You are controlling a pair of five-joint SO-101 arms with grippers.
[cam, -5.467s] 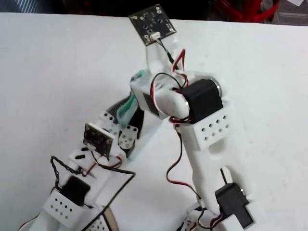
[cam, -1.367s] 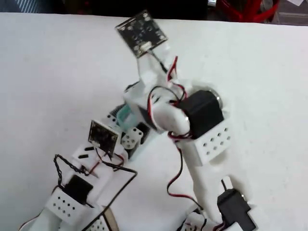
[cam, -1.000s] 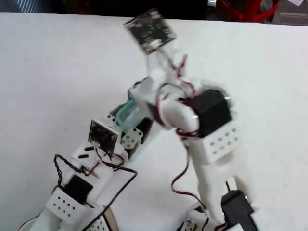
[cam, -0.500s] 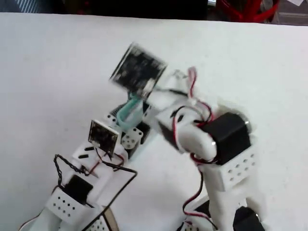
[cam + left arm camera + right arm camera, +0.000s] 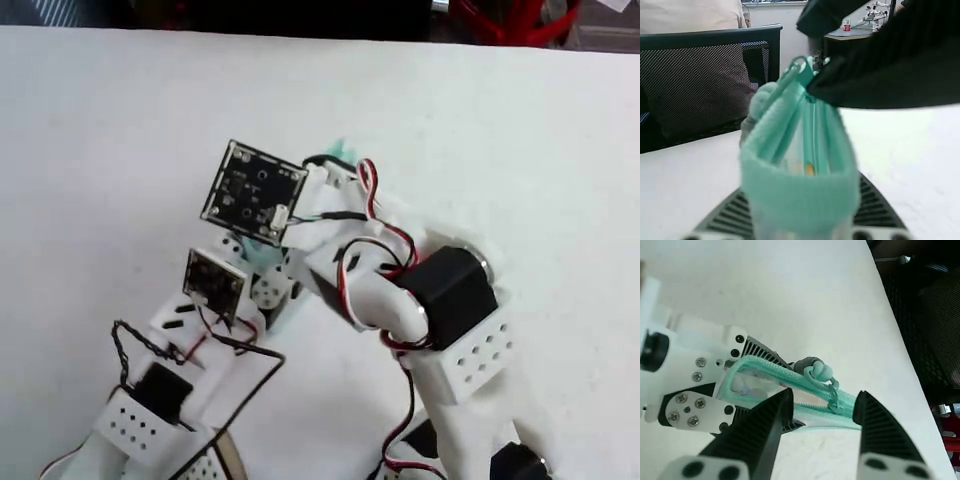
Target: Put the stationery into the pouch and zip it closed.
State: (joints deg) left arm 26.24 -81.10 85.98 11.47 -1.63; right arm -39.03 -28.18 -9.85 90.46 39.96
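- The pouch (image 5: 790, 377), teal-edged, is sitting near the middle of the table (image 5: 120, 130), standing up on its long edge with the zipper side uppermost.
- A looped zipper cord (image 5: 820, 374) is lying on that upper edge beside a grey tab; I cannot tell how far the zip is drawn.
- An orange speck is showing through the pouch (image 5: 800, 175) wall; what it is I cannot tell.
- The left gripper (image 5: 740, 375) is pinching one end of the pouch, a ribbed finger on either face.
- The right gripper (image 5: 825, 397) is hovering just above the zipper edge, its black fingers spread wide to either side of the cord and touching nothing.
- In the high view the left arm is coming in from 7 o'clock and the right arm from 5 o'clock, with a bit of the pouch (image 5: 335, 150) peeking out at 12 o'clock of the right wrist.
- A mesh-backed chair (image 5: 700, 75) is standing beyond the table edge.
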